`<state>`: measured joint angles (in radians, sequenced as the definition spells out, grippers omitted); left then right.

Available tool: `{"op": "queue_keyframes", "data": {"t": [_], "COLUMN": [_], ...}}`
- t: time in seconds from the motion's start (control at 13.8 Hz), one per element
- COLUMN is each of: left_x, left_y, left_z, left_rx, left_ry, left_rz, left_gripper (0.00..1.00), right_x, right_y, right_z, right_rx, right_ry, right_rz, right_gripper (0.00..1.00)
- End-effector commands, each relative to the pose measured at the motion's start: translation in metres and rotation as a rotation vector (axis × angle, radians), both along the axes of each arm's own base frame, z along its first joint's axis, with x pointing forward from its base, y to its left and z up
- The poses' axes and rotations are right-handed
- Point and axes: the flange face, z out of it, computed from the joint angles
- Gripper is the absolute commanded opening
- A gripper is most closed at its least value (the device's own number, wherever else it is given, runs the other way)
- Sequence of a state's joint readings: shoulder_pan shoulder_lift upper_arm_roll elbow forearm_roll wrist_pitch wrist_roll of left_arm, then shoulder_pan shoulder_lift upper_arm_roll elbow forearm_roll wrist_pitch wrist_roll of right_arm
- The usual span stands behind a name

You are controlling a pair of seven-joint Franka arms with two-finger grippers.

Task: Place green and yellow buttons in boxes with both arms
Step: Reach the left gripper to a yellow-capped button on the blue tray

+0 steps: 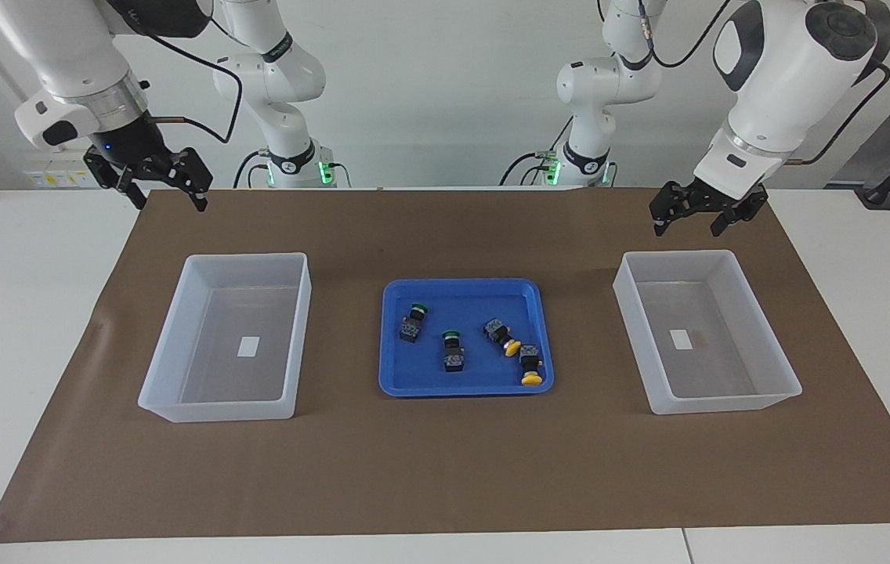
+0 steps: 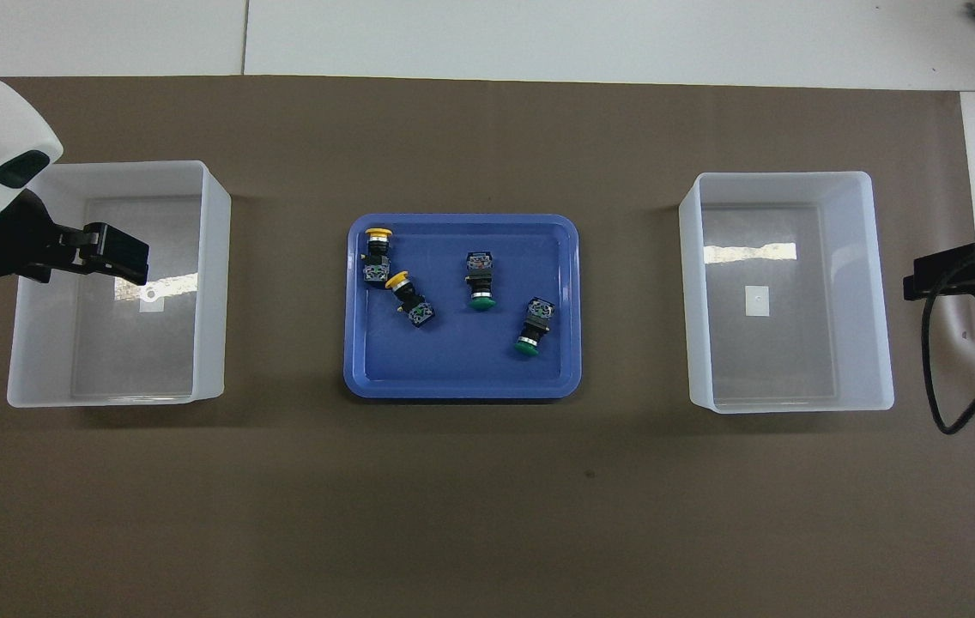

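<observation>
Brown paper (image 1: 445,470) covers the middle of the white surface (image 1: 14,313), and on it a shallow blue tray (image 1: 464,388) sits between two translucent boxes. All four buttons lie on their sides in the tray: the two green buttons (image 1: 414,322) (image 1: 452,349) toward the right arm's end, the two yellow buttons (image 1: 502,336) (image 1: 530,366) toward the left arm's end, the yellow pair almost touching and close to the tray's rim. The box at the right arm's end (image 1: 179,411) and the box at the left arm's end (image 1: 727,403) each hold only a small white label. Wide strips of bare paper separate tray and boxes. The right pincer (image 1: 167,184) hangs released above the paper's edge at the right arm's end, by its box. The left pincer (image 1: 692,211) hangs likewise released, by the rim of its own box.
</observation>
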<state>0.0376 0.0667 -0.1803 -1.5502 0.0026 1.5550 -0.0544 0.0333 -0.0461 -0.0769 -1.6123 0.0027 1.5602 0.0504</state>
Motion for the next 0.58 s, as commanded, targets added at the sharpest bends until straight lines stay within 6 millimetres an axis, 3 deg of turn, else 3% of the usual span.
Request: {"op": "queue_keyframes", "data": {"t": [0.0, 0.15, 0.29, 0.44, 0.51], "left_x": [-0.001, 0.000, -0.002, 0.000, 0.007], "left_y": [0.003, 0.001, -0.008, -0.054, -0.068], "left_z": [-0.002, -0.003, -0.018, -0.045, -0.067], "left_rx": [0.013, 0.010, -0.001, -0.020, -0.030], "left_ry": [-0.009, -0.020, -0.057, -0.074, -0.076], "left_rz": [-0.005, -0.004, -0.012, -0.039, 0.043], "left_gripper": [1.00, 1.00, 1.00, 1.00, 1.00], "right_x": [-0.004, -0.004, -0.003, -0.007, -0.008], "right_y": [-0.003, 0.003, 0.005, 0.006, 0.013], "right_z": [0.004, 0.004, 0.003, 0.000, 0.000], "right_rx": [-0.041, -0.039, -0.038, -0.031, -0.031], "right_ry": [0.011, 0.011, 0.002, 0.009, 0.010], "right_rz": [0.006, 0.015, 0.014, 0.014, 0.026], "right_gripper": [1.00, 1.00, 1.00, 1.00, 1.00]}}
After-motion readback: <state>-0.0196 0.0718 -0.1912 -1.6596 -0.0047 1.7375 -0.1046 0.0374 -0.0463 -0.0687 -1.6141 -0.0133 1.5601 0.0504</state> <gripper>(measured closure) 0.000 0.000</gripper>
